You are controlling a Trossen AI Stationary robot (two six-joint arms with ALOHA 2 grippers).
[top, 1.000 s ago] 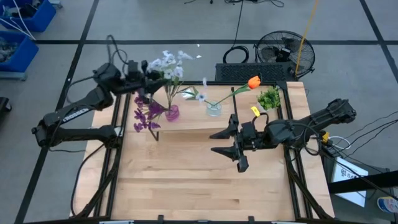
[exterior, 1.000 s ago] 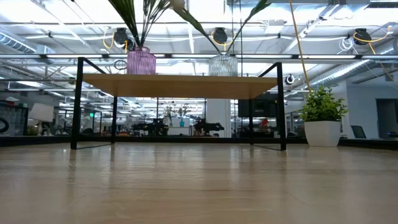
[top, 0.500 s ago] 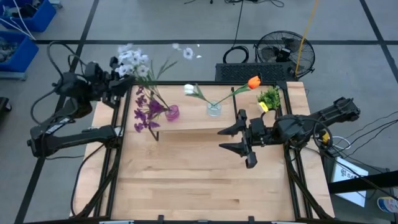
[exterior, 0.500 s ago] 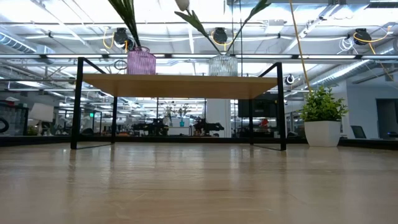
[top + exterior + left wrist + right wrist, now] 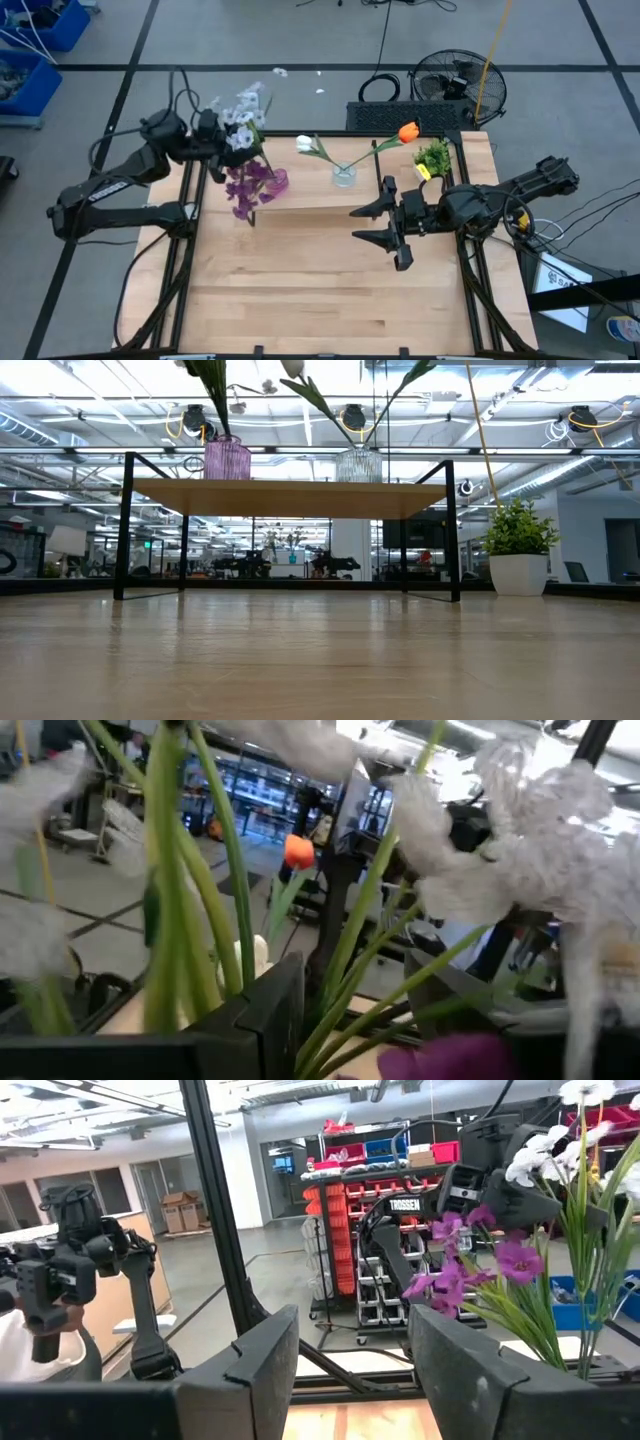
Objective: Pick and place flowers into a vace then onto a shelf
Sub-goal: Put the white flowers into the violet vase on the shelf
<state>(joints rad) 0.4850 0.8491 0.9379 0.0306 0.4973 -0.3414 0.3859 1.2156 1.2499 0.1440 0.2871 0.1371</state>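
While the left tool hung at the shelf's left end, its dark fingers were part open around the green stems of the pale white-lavender spray, whose blooms stood just above and beside the ribbed pink-purple glass vase. In the left wrist view those stems ran up between the fingers. The dark purple cluster drooped from the same vase over the front edge of the low light-wood shelf on thin black legs. Whether the spray's stem ends were already down in the vase could not be told from these views.

Farther along the shelf stood the clear glass vase, holding the single white bud and the orange tulip, both leaning outward. Both vases sat on the shelf.

The right tool waited over the wooden bench in front of the shelf's right end, fingers part open and empty.

By my judgement the task was nearly finished: three flowers were placed, and only seating the spray remained.
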